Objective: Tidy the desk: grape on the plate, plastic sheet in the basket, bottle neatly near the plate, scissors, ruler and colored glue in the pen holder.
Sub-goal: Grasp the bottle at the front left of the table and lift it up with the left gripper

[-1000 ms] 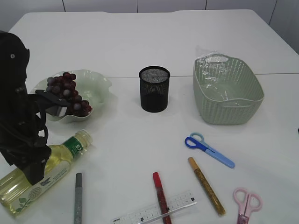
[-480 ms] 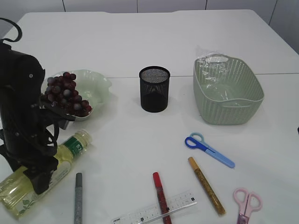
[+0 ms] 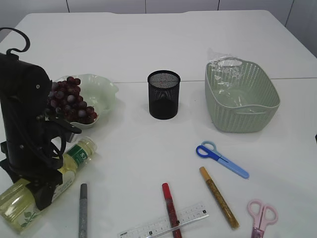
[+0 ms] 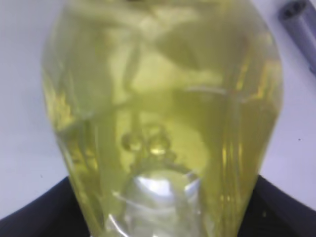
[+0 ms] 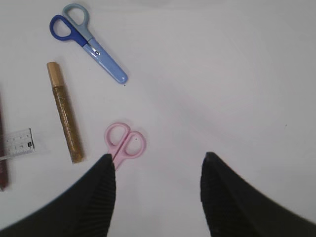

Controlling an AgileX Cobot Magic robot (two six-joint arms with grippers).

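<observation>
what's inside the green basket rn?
The basket holds the crumpled clear plastic sheet at its back-left corner. Visible floor otherwise bare; near wall hides the front part.

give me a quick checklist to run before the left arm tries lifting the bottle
1. Left hand is down over the bottle: ok; the left wrist view is filled by the bottle's yellow body.
2. Firm grip on the bottle: cannot tell; whether the fingers have closed on it is hidden in both views.
3. Bottle orientation: not ok; it lies on its side, cap end toward the plate.
4. Grape on the plate: ok.
5. Space by the plate for the bottle: ok; bare table shows between the plate and the pen holder.
6. Right hand out of the way: ok; open and empty above the pink scissors.
</observation>
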